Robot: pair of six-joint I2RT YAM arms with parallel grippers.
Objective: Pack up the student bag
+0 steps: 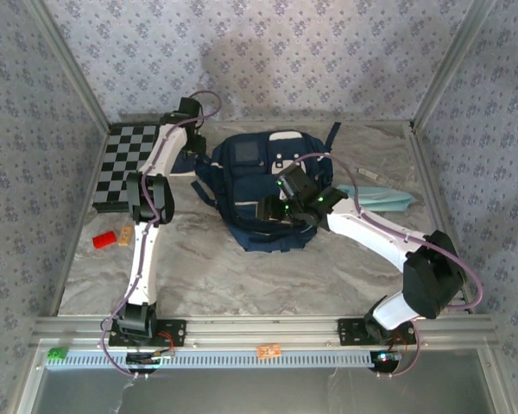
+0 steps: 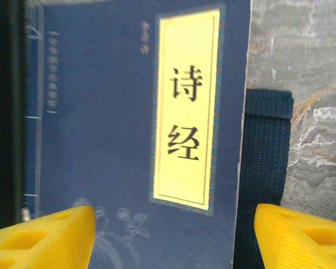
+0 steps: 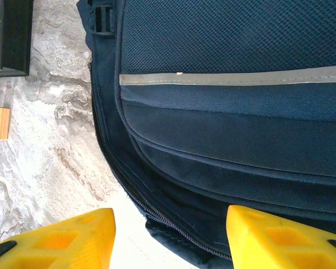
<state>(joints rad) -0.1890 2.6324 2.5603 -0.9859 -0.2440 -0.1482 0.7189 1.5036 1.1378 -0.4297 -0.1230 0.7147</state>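
We judged the student bag [image 1: 250, 168] soft and floppy, best pinched at its zipper edge [image 3: 151, 213]; our right gripper [image 3: 169, 227] and left gripper [image 2: 175, 227] both gaped empty.

One student bag [image 1: 242, 185]; one blue book [image 2: 129, 140]; one checkerboard [image 1: 125, 168]; one light-blue pouch [image 1: 388, 198]; two small blocks [image 1: 102, 240].
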